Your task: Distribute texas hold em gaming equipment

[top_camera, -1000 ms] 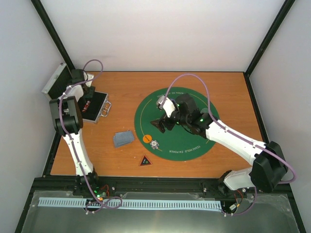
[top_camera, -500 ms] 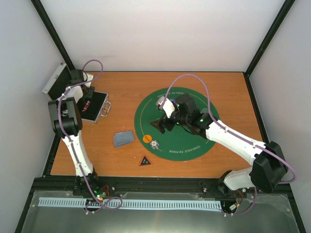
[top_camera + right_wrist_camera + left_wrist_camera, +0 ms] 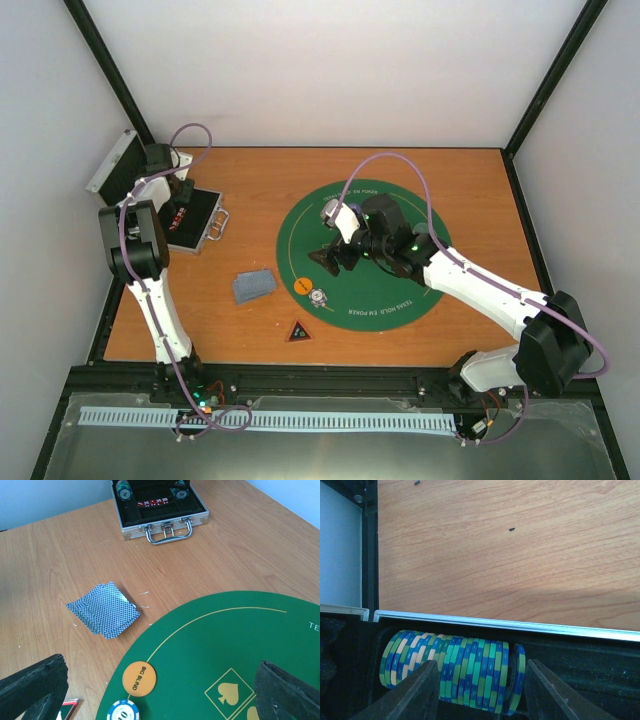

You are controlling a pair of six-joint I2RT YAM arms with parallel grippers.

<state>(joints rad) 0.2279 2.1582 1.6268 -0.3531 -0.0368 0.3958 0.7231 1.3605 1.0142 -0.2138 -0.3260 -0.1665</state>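
A row of blue-and-green chips [image 3: 452, 672] stands on edge in a slot of the open silver case [image 3: 205, 222]. My left gripper [image 3: 482, 690] is down in that slot, open. Its fingers [image 3: 417, 690] straddle several chips, and a gap shows beside the last one. The right gripper [image 3: 328, 258] hovers wide open and empty over the left part of the green mat [image 3: 400, 200]. On the mat's edge lie an orange "BIG BLIND" disc [image 3: 139, 675] and a blue-white chip [image 3: 123, 711]. A fan of blue-backed cards [image 3: 103, 610] lies on the wood. The red-edged triangle [image 3: 298, 331] sits nearer the front.
The case's lid [image 3: 115, 165] leans open against the back-left corner post. In the right wrist view the case [image 3: 159, 505] holds more chips [image 3: 122, 487] and red dice [image 3: 154, 502], with its handle toward the mat [image 3: 225, 640]. Black frame rails border the table.
The left gripper's jaws have narrowed a little around the chips in the case. The right arm has barely shifted.
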